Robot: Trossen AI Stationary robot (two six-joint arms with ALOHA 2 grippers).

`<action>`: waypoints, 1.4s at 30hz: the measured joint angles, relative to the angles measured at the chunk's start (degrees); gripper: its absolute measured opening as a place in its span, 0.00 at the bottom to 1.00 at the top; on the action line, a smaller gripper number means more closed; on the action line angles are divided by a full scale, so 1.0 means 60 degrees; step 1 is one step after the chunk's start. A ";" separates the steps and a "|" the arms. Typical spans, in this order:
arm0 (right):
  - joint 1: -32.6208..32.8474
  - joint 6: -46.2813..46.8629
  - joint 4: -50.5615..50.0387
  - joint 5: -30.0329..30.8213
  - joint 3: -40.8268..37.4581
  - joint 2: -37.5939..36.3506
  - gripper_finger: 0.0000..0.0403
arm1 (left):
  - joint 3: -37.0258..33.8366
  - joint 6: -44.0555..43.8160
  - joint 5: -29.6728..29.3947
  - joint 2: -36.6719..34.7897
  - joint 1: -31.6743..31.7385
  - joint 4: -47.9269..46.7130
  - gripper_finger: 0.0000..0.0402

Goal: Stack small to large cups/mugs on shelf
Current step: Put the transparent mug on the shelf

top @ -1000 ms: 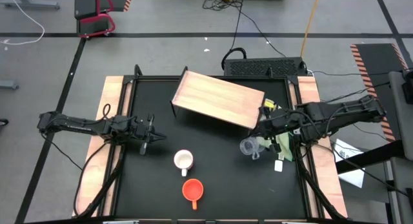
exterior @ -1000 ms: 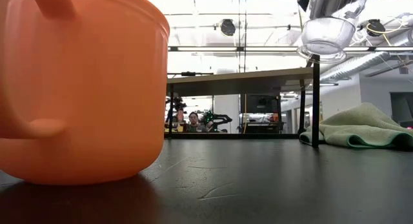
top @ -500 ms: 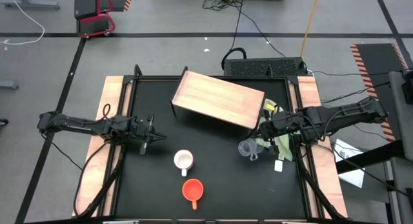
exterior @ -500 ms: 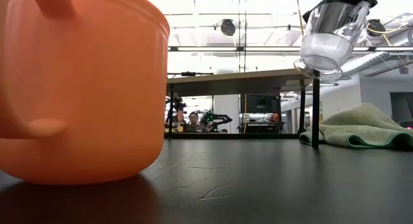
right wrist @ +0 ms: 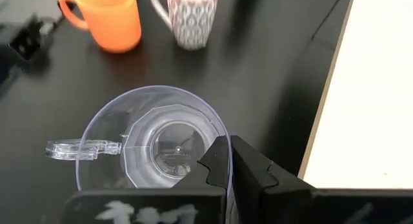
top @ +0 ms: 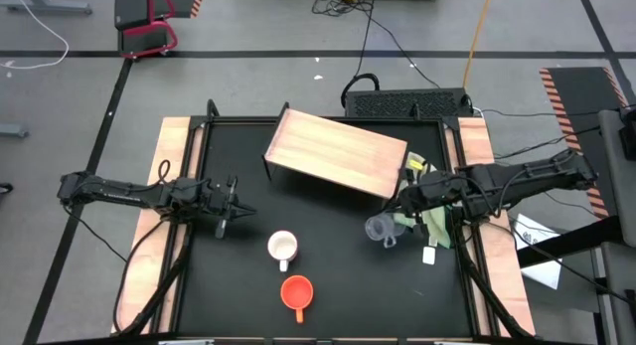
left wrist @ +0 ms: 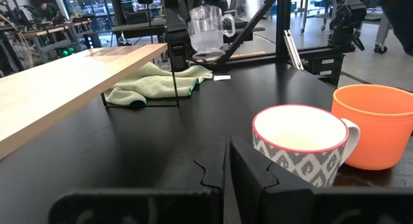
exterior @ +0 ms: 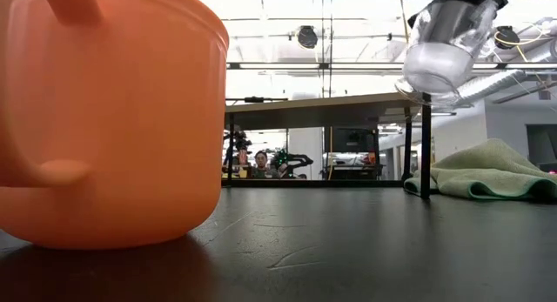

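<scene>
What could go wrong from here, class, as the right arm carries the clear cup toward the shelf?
1. The right gripper pinches only the rim of the clear cup, which hangs tilted in the air; it could slip.
2. The cup is close to the shelf edge and could knock it.
3. The green cloth lies by the shelf leg and might snag the arm.
</scene>
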 joint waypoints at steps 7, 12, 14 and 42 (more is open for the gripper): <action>-0.0818 -0.0223 0.1562 -0.0366 0.0024 0.0412 0.00 | -0.0004 0.0171 -0.0003 0.0000 0.0000 0.0030 0.06; -0.1394 -0.0325 0.1602 -0.0787 0.0315 0.1064 0.00 | 0.0000 0.0158 -0.0003 0.0000 0.0000 0.0004 0.06; -0.1546 -0.0451 0.1547 -0.0870 0.0579 0.1338 0.00 | 0.0000 0.0153 -0.0004 0.0000 0.0000 -0.0029 0.06; -0.3688 -0.0576 0.0049 -0.3013 0.5909 0.5529 0.00 | -0.0003 0.0231 -0.0003 0.0000 0.0000 -0.0244 0.06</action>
